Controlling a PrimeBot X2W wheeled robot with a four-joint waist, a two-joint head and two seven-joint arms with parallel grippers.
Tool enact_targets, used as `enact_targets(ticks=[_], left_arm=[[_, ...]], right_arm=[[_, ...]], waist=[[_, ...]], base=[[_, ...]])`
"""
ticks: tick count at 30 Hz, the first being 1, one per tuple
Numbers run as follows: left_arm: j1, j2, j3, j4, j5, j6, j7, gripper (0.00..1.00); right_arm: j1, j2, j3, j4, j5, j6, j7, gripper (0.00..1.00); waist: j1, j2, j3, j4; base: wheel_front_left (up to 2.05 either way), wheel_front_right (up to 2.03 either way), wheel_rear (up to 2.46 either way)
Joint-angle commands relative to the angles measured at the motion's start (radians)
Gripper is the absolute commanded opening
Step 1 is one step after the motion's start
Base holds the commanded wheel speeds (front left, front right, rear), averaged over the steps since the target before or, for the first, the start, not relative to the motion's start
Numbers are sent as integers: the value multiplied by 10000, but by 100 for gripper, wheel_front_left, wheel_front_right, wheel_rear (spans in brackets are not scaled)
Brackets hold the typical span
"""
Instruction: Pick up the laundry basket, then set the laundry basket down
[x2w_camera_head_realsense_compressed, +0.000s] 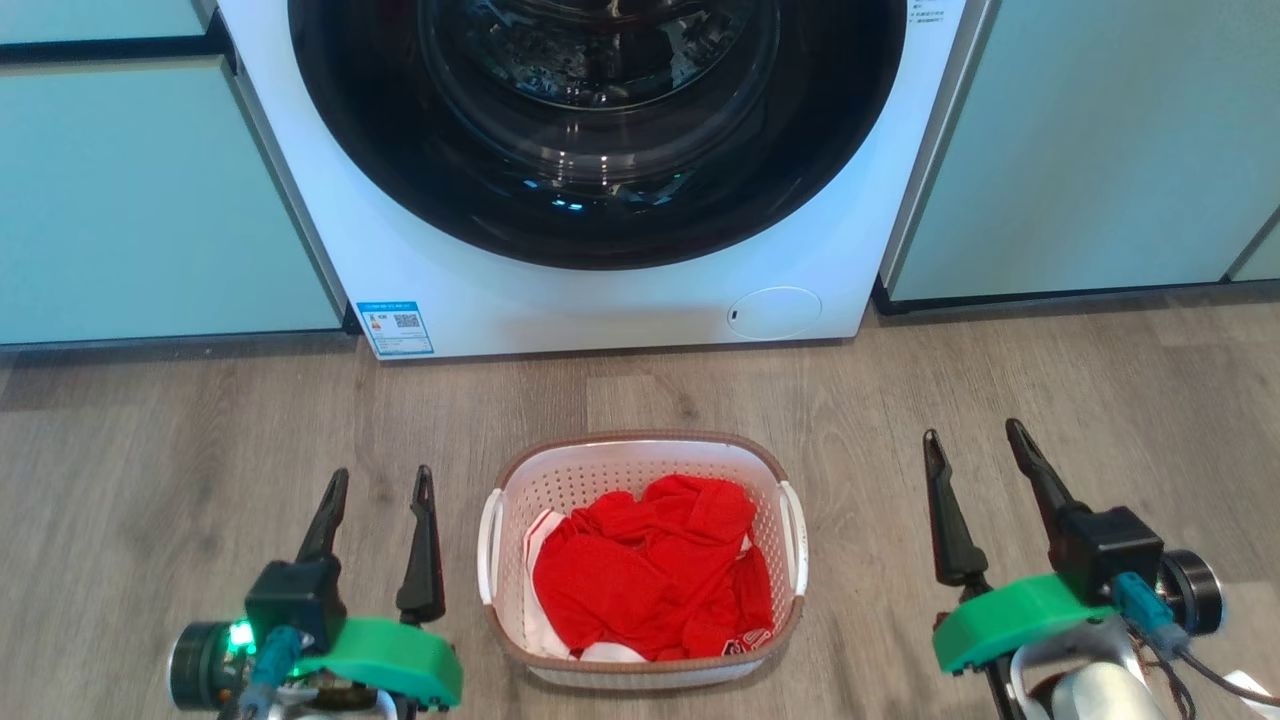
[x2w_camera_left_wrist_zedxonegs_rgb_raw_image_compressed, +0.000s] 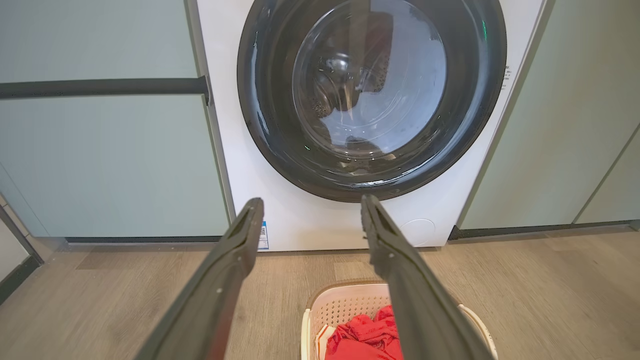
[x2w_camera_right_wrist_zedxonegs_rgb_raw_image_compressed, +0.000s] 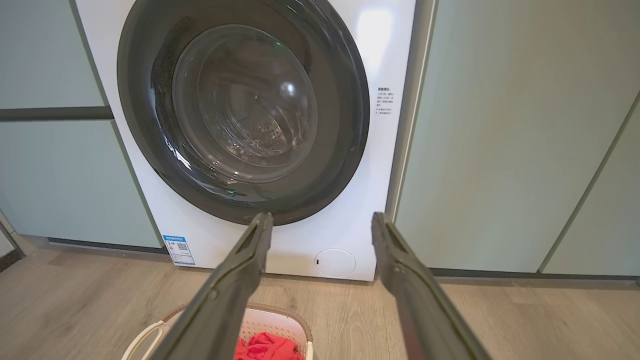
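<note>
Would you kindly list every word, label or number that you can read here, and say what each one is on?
The blue sticker at the lower left of the washing machine front has a QR code and print, too small to read.
The dark print beside the door is too small to read.
No other text can be read.

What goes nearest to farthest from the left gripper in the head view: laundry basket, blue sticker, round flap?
From the left gripper:
1. laundry basket, just to its right.
2. blue sticker, ahead, low on the washing machine.
3. round flap, ahead and well to the right.
</note>
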Motion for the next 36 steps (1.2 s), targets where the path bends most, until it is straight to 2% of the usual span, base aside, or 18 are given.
enact_targets(ticks=[1,4,36], left_arm=[[-236,-46,268,-420,349,18,-183,100],[-214,-83,250,-456,823,4,-301,100],[-201,-259,469,-247,1025,-194,-302,100]], right_arm=[[-236,-116,279,-447,-355,24,-170,100],[-214,-121,363,-537,-848,25,-287,100],[-232,-121,262,-481,-834,25,-289,100]], waist=[[0,0,-6,-3],[0,0,-16,-13],[0,0,93,-16]], base=[[0,0,0],[0,0,0],[0,0,0]])
